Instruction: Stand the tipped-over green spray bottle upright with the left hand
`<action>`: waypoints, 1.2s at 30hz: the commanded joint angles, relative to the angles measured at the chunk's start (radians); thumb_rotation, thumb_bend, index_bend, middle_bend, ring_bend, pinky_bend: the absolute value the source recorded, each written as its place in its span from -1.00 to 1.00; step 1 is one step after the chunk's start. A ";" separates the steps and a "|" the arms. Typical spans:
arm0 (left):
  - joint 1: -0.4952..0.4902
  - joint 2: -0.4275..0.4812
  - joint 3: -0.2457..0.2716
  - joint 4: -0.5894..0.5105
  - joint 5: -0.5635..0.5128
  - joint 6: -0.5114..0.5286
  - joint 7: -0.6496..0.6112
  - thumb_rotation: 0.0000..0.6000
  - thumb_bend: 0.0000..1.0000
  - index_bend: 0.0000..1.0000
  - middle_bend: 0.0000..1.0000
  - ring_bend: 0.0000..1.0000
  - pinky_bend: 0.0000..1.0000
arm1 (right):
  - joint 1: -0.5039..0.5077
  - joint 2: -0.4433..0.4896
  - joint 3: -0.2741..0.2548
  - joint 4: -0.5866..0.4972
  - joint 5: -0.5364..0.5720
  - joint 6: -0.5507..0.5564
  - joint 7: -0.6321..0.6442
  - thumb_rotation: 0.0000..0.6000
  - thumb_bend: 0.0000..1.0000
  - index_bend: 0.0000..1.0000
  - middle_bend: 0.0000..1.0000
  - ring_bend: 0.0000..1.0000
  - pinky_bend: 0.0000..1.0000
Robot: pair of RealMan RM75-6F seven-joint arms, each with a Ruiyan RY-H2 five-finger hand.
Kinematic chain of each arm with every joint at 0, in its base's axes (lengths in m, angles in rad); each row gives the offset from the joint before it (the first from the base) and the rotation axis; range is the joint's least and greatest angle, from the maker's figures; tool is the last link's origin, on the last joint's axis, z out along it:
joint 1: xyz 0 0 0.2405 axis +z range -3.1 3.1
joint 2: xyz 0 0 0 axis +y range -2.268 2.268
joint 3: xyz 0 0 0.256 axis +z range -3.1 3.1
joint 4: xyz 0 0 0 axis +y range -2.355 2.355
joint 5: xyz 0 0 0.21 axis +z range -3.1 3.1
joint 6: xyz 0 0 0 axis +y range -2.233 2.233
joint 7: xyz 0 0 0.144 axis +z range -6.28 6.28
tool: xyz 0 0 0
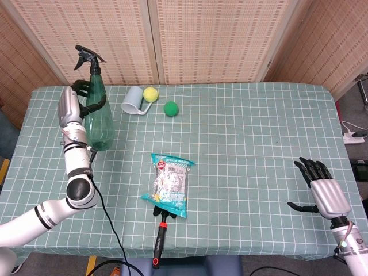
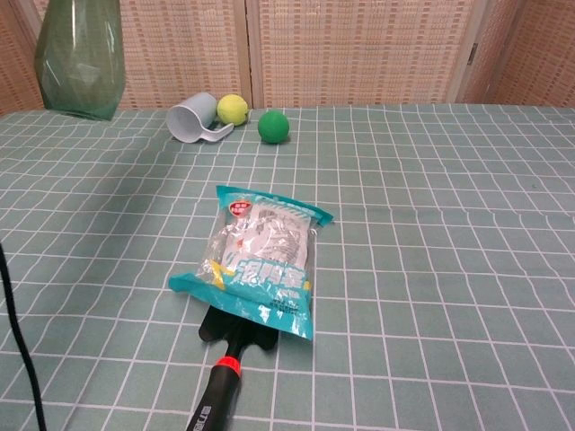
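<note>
The green spray bottle is upright and lifted above the table's left side, its black trigger head on top. My left hand grips it around the neck and upper body. In the chest view only the bottle's lower body shows at the top left, clear of the cloth; the hand is out of that frame. My right hand hovers at the table's near right edge, fingers spread and holding nothing.
A snack bag lies mid-table over a black tool with a red-banded handle. A tipped light-blue cup, a yellow ball and a green ball sit at the back. A black cable trails from my left arm.
</note>
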 commanded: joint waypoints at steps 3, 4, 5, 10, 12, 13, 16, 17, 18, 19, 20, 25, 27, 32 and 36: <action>0.111 0.013 0.121 0.066 0.290 -0.011 -0.358 1.00 -0.32 0.11 -0.02 -0.34 -0.82 | 0.004 -0.021 0.014 -0.003 0.037 -0.004 -0.055 1.00 -1.00 -1.00 -1.00 -1.00 -1.00; 0.113 0.006 0.135 0.088 0.317 -0.008 -0.395 1.00 -0.32 0.10 -0.04 -0.35 -0.83 | 0.004 -0.024 0.016 -0.004 0.043 -0.005 -0.062 1.00 -1.00 -1.00 -1.00 -1.00 -1.00; 0.115 -0.004 0.154 0.119 0.354 0.000 -0.443 1.00 -0.32 0.09 -0.04 -0.35 -0.83 | 0.004 -0.027 0.019 -0.004 0.053 -0.006 -0.071 1.00 -1.00 -1.00 -1.00 -1.00 -1.00; 0.121 -0.061 0.219 0.240 0.458 0.058 -0.613 1.00 -0.32 0.07 -0.07 -0.38 -0.84 | 0.006 -0.032 0.027 -0.012 0.087 -0.015 -0.095 1.00 -1.00 -1.00 -1.00 -1.00 -1.00; 0.124 -0.085 0.248 0.284 0.493 0.080 -0.671 1.00 -0.31 0.05 -0.08 -0.40 -0.85 | 0.006 -0.033 0.028 -0.015 0.097 -0.018 -0.104 1.00 -1.00 -1.00 -1.00 -1.00 -1.00; 0.125 -0.095 0.259 0.300 0.505 0.088 -0.694 1.00 -0.31 0.05 -0.09 -0.40 -0.86 | 0.007 -0.033 0.029 -0.017 0.103 -0.022 -0.106 1.00 -1.00 -1.00 -1.00 -1.00 -1.00; 0.125 -0.125 0.290 0.347 0.545 0.115 -0.769 1.00 -0.31 0.02 -0.13 -0.43 -0.88 | 0.010 -0.031 0.031 -0.022 0.116 -0.031 -0.111 1.00 -1.00 -1.00 -1.00 -1.00 -1.00; 0.125 -0.132 0.298 0.358 0.560 0.120 -0.797 1.00 -0.32 -0.01 -0.15 -0.46 -0.91 | 0.010 -0.031 0.030 -0.023 0.118 -0.033 -0.113 1.00 -1.00 -1.00 -1.00 -1.00 -1.00; 0.124 -0.144 0.310 0.378 0.577 0.131 -0.824 1.00 -0.33 -0.02 -0.18 -0.48 -0.92 | 0.010 -0.030 0.031 -0.025 0.122 -0.035 -0.115 1.00 -1.00 -1.00 -1.00 -1.00 -1.00; 0.123 -0.153 0.317 0.391 0.588 0.138 -0.845 1.00 -0.34 -0.06 -0.22 -0.52 -0.94 | 0.010 -0.030 0.031 -0.026 0.125 -0.036 -0.118 1.00 -1.00 -1.00 -1.00 -1.00 -1.00; 0.121 -0.162 0.324 0.402 0.597 0.144 -0.867 1.00 -0.34 -0.08 -0.24 -0.54 -0.95 | 0.011 -0.030 0.031 -0.027 0.128 -0.037 -0.120 1.00 -1.00 -1.00 -1.00 -1.00 -1.00; 0.108 -0.212 0.350 0.459 0.630 0.170 -0.954 1.00 -0.37 -0.09 -0.26 -0.56 -0.96 | 0.010 -0.028 0.032 -0.030 0.144 -0.041 -0.127 1.00 -1.00 -1.00 -1.00 -1.00 -1.00; 0.101 -0.228 0.360 0.486 0.640 0.171 -0.983 1.00 -0.39 -0.09 -0.27 -0.57 -0.96 | 0.008 -0.027 0.033 -0.030 0.154 -0.042 -0.128 1.00 -1.00 -1.00 -1.00 -1.00 -1.00; 0.080 -0.259 0.367 0.554 0.635 0.145 -1.027 1.00 -0.41 -0.12 -0.29 -0.59 -0.96 | 0.002 -0.022 0.036 -0.033 0.182 -0.043 -0.131 1.00 -1.00 -1.00 -1.00 -1.00 -1.00; 0.075 -0.282 0.386 0.605 0.642 0.128 -1.075 1.00 -0.41 -0.12 -0.31 -0.60 -0.96 | -0.005 -0.024 0.038 -0.033 0.198 -0.035 -0.139 1.00 -1.00 -1.00 -1.00 -1.00 -1.00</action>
